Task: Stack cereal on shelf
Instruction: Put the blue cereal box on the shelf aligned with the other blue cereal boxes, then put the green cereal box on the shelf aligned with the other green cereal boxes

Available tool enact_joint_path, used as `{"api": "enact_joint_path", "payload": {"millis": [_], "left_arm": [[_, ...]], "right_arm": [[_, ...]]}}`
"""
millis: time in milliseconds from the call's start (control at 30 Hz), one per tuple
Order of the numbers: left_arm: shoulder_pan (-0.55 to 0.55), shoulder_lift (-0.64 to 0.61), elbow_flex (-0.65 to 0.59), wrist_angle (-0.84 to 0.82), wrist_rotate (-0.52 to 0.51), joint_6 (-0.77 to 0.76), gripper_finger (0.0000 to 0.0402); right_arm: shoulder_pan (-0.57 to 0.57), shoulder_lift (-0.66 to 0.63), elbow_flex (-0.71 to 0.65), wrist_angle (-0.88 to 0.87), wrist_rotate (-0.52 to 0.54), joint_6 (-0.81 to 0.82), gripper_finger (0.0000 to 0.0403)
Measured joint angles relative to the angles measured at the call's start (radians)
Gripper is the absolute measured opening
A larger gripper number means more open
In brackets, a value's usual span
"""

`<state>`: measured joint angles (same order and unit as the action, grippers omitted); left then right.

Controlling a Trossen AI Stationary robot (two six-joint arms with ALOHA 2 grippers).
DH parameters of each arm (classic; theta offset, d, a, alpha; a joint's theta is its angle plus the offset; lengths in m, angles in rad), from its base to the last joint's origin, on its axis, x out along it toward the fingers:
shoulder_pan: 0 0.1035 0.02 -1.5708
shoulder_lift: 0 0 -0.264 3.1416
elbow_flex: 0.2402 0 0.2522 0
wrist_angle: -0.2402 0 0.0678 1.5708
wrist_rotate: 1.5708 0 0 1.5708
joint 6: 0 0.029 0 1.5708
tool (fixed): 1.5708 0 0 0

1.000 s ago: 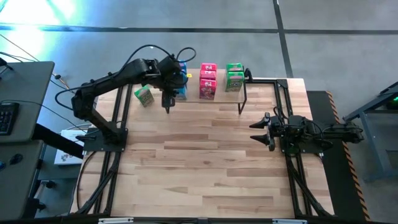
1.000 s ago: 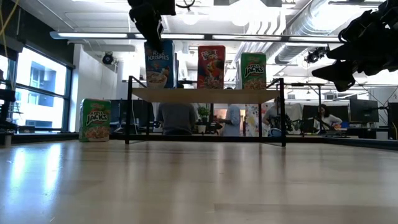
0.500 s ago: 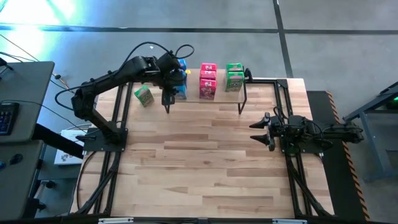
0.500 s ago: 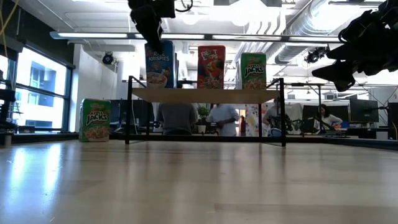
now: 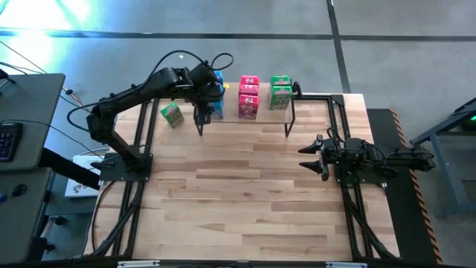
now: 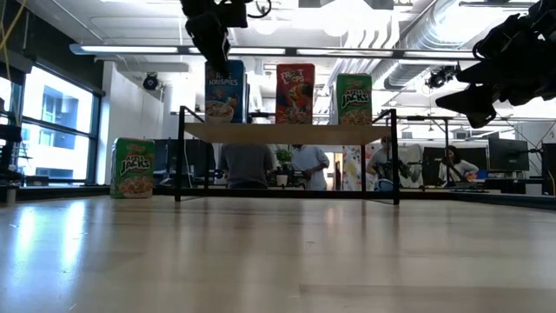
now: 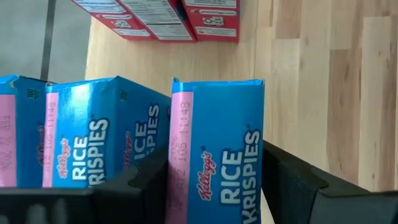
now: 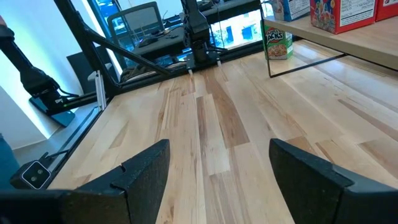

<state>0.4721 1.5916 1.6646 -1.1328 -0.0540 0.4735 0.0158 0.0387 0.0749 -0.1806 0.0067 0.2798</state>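
The blue rectangular cardboard cereal box [image 7: 217, 155] stands upright on the low light-wood shelf [image 6: 287, 132], between the left gripper's [image 5: 199, 119] parted fingers [image 7: 292, 183]. The right gripper [image 5: 306, 158] hovers over the wooden plank bench [image 5: 238, 201], fingers spread.

cereal boxes [image 5: 248, 97] on shelf [image 5: 253, 117], one box [image 5: 172, 115] on tabletop [image 5: 238, 193]

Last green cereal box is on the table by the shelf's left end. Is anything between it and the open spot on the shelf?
Yes, the left gripper is in the way. The green box stands alone on the table beside the shelf. The left gripper is over the blue boxes at that end and would have to come away from them.
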Motion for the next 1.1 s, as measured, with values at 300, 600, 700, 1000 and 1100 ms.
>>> {"api": "enact_joint_path", "payload": {"millis": [300,600,700,1000,1100], "left_arm": [[0.001,0.000,0.000,0.009,-0.037,0.000,0.0228],[0.001,0.000,0.000,0.011,-0.060,-0.018,0.0257],[0.001,0.000,0.000,0.012,-0.063,-0.024,0.0266],[0.001,-0.003,0.055,-0.019,-0.085,-0.036,0.0276],[0.001,-0.003,0.085,-0.057,-0.086,-0.059,0.0276]], "right_arm": [[0.000,0.000,0.000,0.000,0.000,0.000,0.0267],[0.000,0.000,0.000,0.000,0.000,0.000,0.0267],[0.000,0.000,0.000,0.000,0.000,0.000,0.0267],[0.000,0.000,0.000,0.000,0.000,0.000,0.0267],[0.000,0.000,0.000,0.000,0.000,0.000,0.0267]]}}
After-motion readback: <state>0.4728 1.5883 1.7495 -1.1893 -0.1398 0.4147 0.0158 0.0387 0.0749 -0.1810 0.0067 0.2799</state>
